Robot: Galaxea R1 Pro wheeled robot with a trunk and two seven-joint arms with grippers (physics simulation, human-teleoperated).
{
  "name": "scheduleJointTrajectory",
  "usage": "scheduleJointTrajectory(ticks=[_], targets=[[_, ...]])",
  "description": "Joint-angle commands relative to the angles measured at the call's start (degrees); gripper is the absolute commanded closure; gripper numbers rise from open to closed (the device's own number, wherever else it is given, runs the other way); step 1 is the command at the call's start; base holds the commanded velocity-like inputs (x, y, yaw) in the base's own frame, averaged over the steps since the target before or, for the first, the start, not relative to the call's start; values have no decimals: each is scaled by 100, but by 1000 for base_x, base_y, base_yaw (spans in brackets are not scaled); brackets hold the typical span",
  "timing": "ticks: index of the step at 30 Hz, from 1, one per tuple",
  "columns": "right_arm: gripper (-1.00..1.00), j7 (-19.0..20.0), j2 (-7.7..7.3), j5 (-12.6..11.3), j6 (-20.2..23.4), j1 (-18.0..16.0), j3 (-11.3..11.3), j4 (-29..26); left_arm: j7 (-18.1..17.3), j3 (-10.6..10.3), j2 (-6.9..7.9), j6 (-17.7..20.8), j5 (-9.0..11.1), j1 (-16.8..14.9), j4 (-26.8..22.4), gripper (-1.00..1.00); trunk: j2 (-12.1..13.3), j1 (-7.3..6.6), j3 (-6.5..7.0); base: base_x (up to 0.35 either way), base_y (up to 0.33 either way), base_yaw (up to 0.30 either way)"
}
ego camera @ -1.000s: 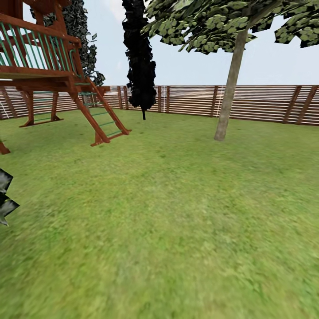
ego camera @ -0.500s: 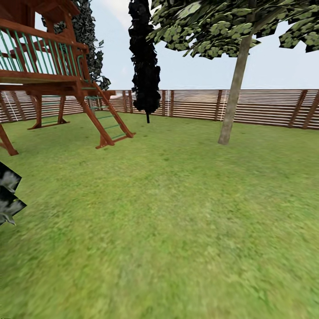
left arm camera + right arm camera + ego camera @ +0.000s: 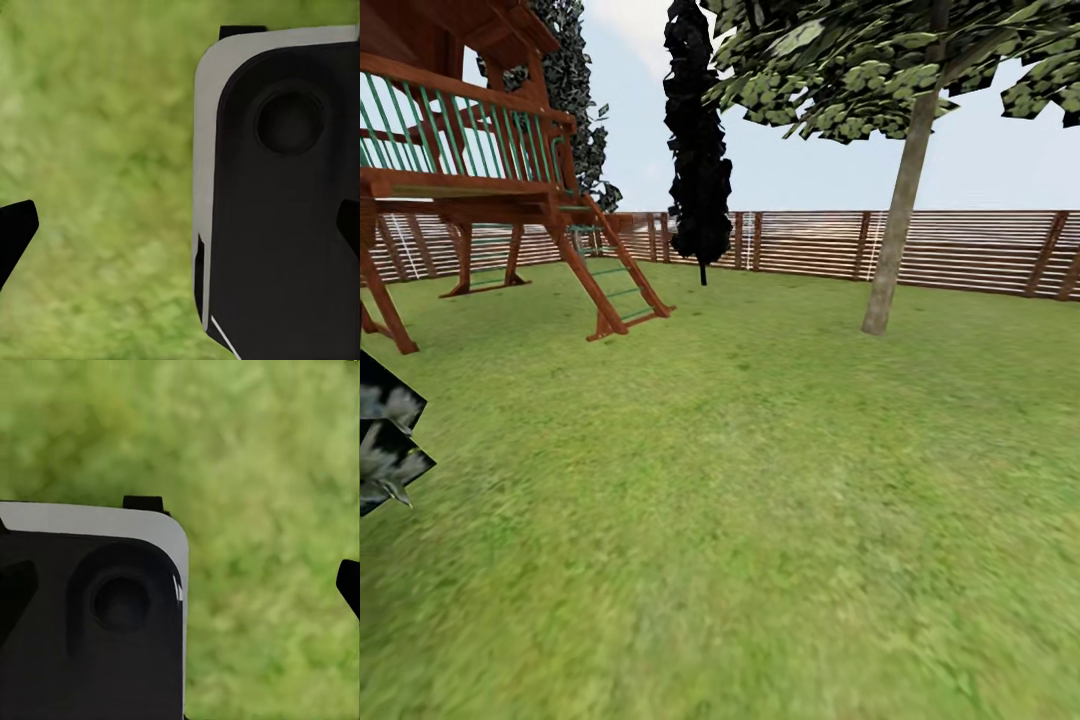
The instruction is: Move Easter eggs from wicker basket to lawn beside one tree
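Observation:
The lawn [image 3: 760, 480] of mottled green grass spreads across the head view. A tree [image 3: 895, 240] with a pale, slightly leaning trunk and a dark green crown stands at the far right, in front of the fence. The Easter eggs and the wicker basket are out of view. My left gripper [image 3: 180, 229] hangs open over grass, its black fingertips at the picture's two edges and nothing held between them. My right gripper [image 3: 180, 592] is open in the same way above the grass.
A wooden play tower [image 3: 470, 180] with green rails and a ladder [image 3: 615, 290] stands at the far left. A narrow black cypress [image 3: 698, 150] rises at the back. A slatted fence [image 3: 960, 250] closes the garden. Dark foliage [image 3: 385, 445] pokes in at the left edge.
The whole head view has slid a little right and down, so the camera has moved. The tree, tower and fence keep their places relative to one another.

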Motion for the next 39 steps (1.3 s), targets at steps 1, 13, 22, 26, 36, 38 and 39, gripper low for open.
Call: scheduleJointTrajectory(ticks=[1, 13, 22, 26, 36, 38, 39], targets=[[-100, -22, -1, 13, -13, 0, 11, 5, -2, 0, 0, -10, 2, 2, -11, -100, -2, 0, -2, 0, 0, 19], [-100, -13, -11, -8, 6, -3, 6, 15, -10, 18, -53, -18, 11, 2, 4, -100, -2, 0, -71, 0, 0, 2], [-100, -10, -11, -13, 6, -5, 2, 22, -10, 20, -62, -18, 13, 2, 31, -100, -2, 0, -155, 0, 0, 0], [-100, -13, -11, -17, 6, -5, 2, 23, -10, 25, -62, -18, 19, 2, 35, -100, -2, 0, -192, 0, 0, 0], [-100, -12, -11, -17, 10, -3, -2, 23, -10, 26, -62, -18, 20, 2, 35, -100, -2, 0, -285, 0, 0, 0], [-100, -10, -11, -17, 12, -4, -1, 23, -10, 26, -62, -18, 20, 2, 35, -100, -2, 0, -304, 0, 0, 0], [-100, -11, -11, -17, 12, -4, 1, 23, -10, 26, -62, -18, 20, 2, 35, -100, -2, 0, -313, 0, 0, 0]])
